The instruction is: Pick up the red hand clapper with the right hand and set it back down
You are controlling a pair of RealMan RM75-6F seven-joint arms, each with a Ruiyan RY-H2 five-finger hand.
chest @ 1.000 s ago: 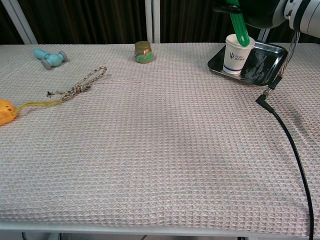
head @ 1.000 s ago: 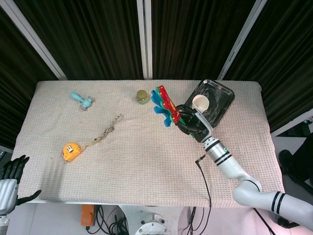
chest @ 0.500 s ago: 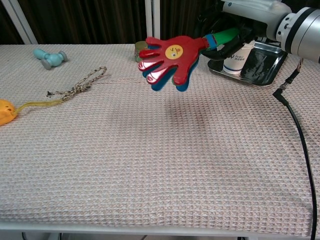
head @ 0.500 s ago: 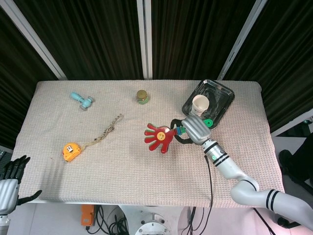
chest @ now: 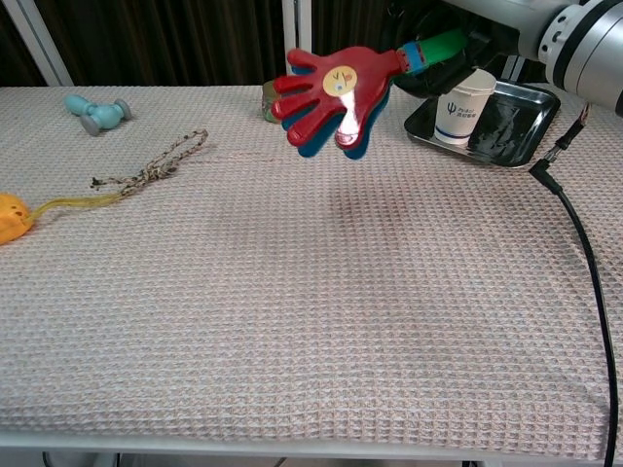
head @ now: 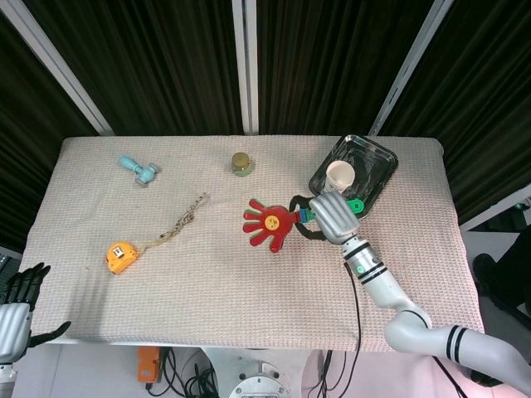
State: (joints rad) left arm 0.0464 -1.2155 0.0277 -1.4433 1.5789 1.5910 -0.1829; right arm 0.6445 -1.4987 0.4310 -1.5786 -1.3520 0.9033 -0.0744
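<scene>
**Red clapper held aloft over mid-table**

The red hand clapper [head: 268, 224] hangs in the air above the cloth, its shadow falling on the weave below in the chest view. Its red palm with a yellow smiley disc faces up, with blue layers under it, and its fingers spread toward the table's left side. The green handle runs back into the right hand [head: 333, 217], whose fingers are wrapped around it; the handle's green end pokes out on the far side of the hand, beside the tray.

Just behind the right hand sits the black tray [head: 377, 157] at the table's back right corner, holding a white paper cup [head: 338, 175] upright at its near end. A black cable [chest: 574, 243] trails from the right arm down across the cloth to the front edge on the right.

Behind the clapper, near the back edge, stands a small green jar [head: 241, 163]. Well to the left lie a braided cord [head: 184, 220], an orange tape measure [head: 121, 255] near the left edge, and a teal toy dumbbell [head: 138, 168] at the back left.

A wide stretch of bare cloth [chest: 311, 321] lies beneath and in front of the clapper, reaching the front edge.

The left hand [head: 21, 303] hangs off the table's front left corner, fingers apart, holding nothing.
</scene>
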